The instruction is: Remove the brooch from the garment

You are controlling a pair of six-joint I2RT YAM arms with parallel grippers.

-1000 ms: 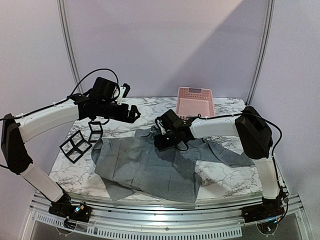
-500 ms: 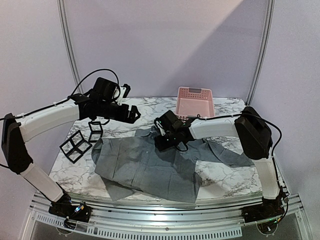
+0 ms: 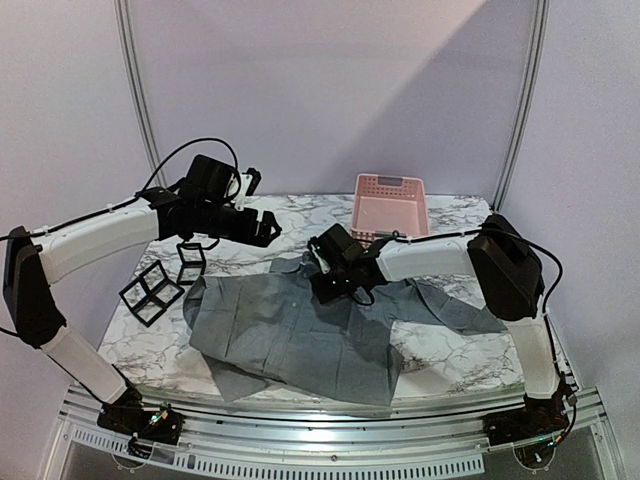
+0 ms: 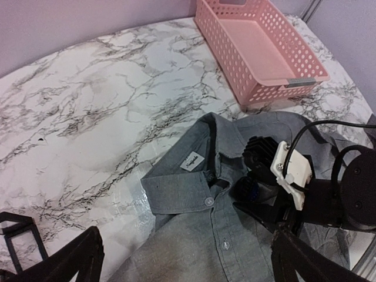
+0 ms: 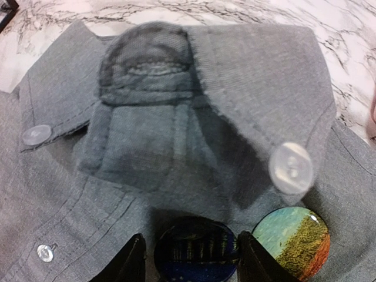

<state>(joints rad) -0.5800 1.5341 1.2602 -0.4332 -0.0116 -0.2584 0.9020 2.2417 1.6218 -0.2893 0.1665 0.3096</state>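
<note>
Grey button-up cloth shirt (the garment) (image 3: 290, 330) lies spread on the white marble-patterned table (image 3: 160, 345), collar toward the far edge.

Right gripper (image 3: 333, 290) is down at the collar. In the right wrist view its black fingers (image 5: 134, 258) are parted, one on each side of a dark blue, glossy round brooch (image 5: 195, 249) that lies on the shirt front just below the collar. The frame edge cuts off the brooch's bottom rim and most of the fingers. The right-hand finger sits at the rim and a thin dark strip shows by the other. Cannot tell whether the pads press on it.

A second round glossy brooch with a green, yellow and orange landscape (image 5: 292, 242) lies just beside the first, below a clear collar button (image 5: 291, 167). From above, both brooches are hidden by the gripper.

Left gripper (image 3: 265, 228) hangs above the table's left side, fingers spread wide, holding nothing. In its wrist view only the finger ends show, at the bottom corners.

Pink perforated plastic basket (image 3: 389, 184) stands at the far edge. Black wire cube frames (image 3: 152, 290) stand to the left of the shirt.
</note>
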